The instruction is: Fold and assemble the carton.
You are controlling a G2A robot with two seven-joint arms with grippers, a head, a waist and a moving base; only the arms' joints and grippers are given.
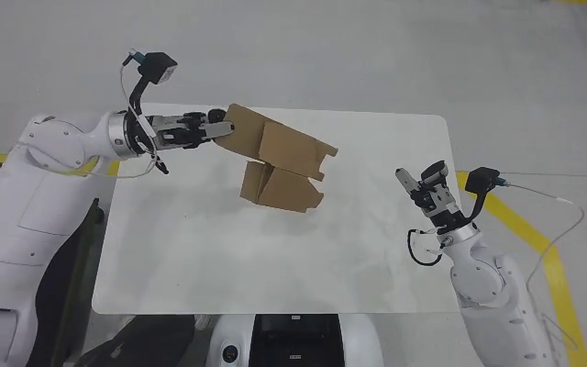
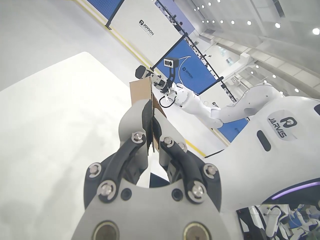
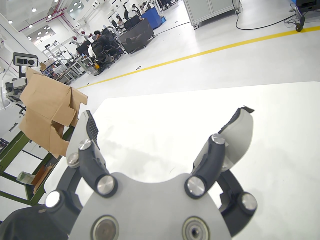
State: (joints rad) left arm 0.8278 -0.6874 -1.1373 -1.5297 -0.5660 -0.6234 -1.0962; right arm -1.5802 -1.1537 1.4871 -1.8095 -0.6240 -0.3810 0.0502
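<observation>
A brown carton (image 1: 280, 158), flattened and partly unfolded with loose flaps, hangs above the white table (image 1: 183, 248) toward its far left. My left gripper (image 1: 223, 129) is shut on the carton's left edge and holds it off the surface. From the left wrist the cardboard (image 2: 141, 92) shows edge-on, pinched between both fingers (image 2: 130, 123). My right gripper (image 1: 424, 186) hovers open over the table's right side, well away from the carton and holding nothing. The right wrist view has that gripper (image 3: 166, 118) spread wide, with the carton (image 3: 47, 108) farther off.
The table has a bare white top with rounded corners and free room across its middle and front. A yellow floor line (image 1: 514, 216) runs past the right edge. Desks, chairs and people sit far behind in the room (image 3: 107, 43).
</observation>
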